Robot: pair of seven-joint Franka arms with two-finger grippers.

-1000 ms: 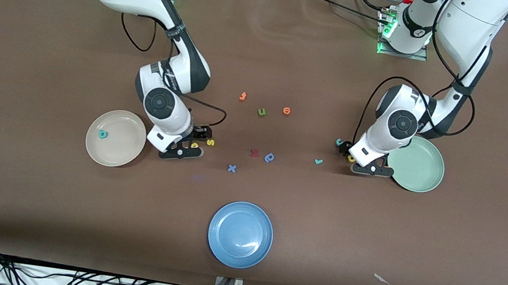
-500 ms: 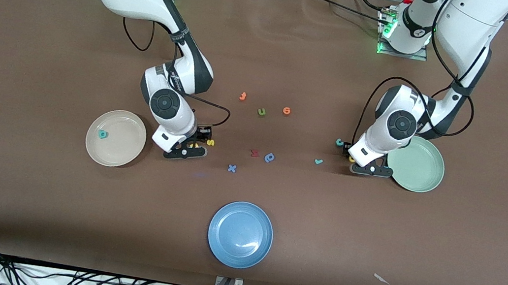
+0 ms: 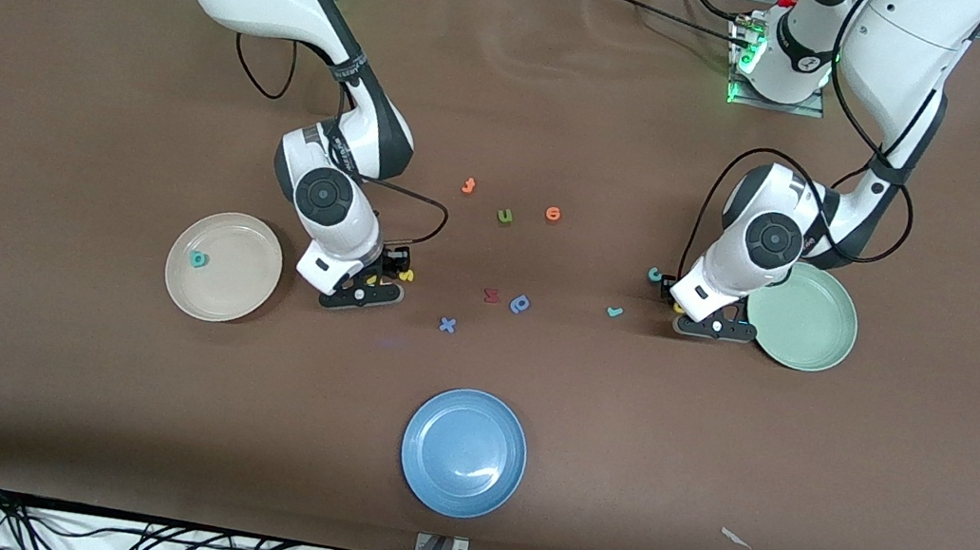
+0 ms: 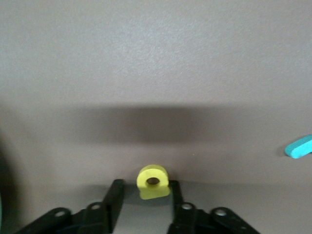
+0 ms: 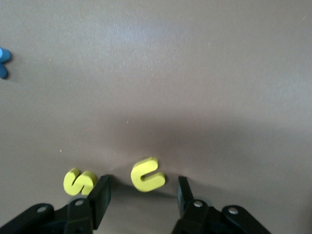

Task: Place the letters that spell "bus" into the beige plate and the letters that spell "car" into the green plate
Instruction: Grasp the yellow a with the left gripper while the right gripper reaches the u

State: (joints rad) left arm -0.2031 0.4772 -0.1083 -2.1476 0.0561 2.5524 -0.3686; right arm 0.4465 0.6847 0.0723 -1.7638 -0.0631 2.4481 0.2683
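I see the yellow "a" (image 4: 153, 181) between my left gripper's closing fingers at lower centre, while the yellow "u" (image 5: 147, 174) lies between my right gripper's (image 5: 141, 196) parted fingers, untouched.

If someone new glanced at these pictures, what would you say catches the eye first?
Probably both grippers down at the table at once: the left gripper closing around the yellow "a" beside the green plate, the right gripper straddling the yellow "u" near the beige plate. Next, the blue plate, nearest the front camera.
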